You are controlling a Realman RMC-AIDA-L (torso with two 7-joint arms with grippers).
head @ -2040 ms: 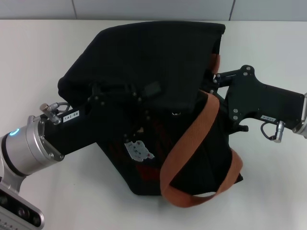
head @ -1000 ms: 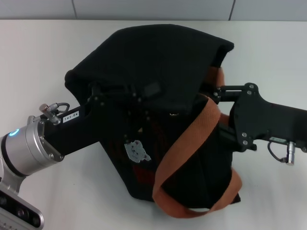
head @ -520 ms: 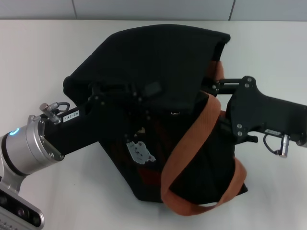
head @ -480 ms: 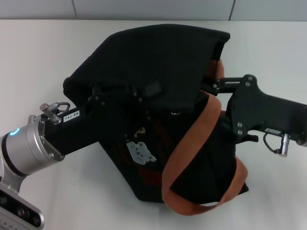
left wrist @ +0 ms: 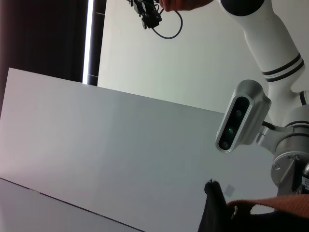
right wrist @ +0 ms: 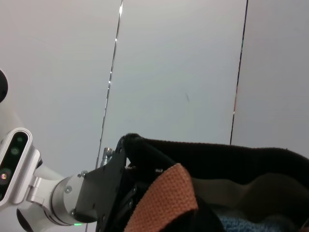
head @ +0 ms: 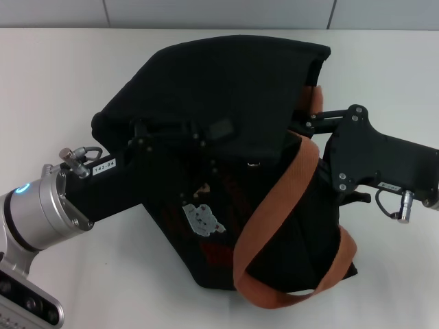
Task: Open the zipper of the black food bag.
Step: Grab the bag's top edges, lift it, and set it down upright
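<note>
- the black food bag (head: 226, 157) sits mid-desk (head: 55, 89), tipped and slumped, bear print and red lettering facing up toward my head cam, top flap bulging toward the far edge.
- my left hand (head: 180, 131) is against the bag's left side, buried in black fabric. can't tell if it's clenched or released, and can't see what it has, if anything.
- my right hand (head: 306, 122) is at the bag's right top corner, right next to the orange strap (head: 274, 205). fingers hidden behind fabric and strap, so its state is unreadable.
- the zipper (head: 254, 164): only a small silver glint shows on the front face, probably a pull tab. the zip line itself i can't trace, black on black.
- risk 1: right hand catches strap instead of pull tab. they're touching or nearly so at that corner; pulling would drag the whole bag, not the slider.
- risk 2: bag is soft and not squared up. if the left hand isn't really anchoring it, any pull just slides or rolls the bag across the desk.
- risk 3: slack fabric bunches at the slider and jams it. flap looks loose, zip line probably not taut.
- risk 4: strap loop hanging off the near side could snag my right wrist cable on a sweep.
- wrist cams are no help: the left sees mostly wall plus a scrap of strap, the right sees the bag rim and strap close up, no tab.
</note>
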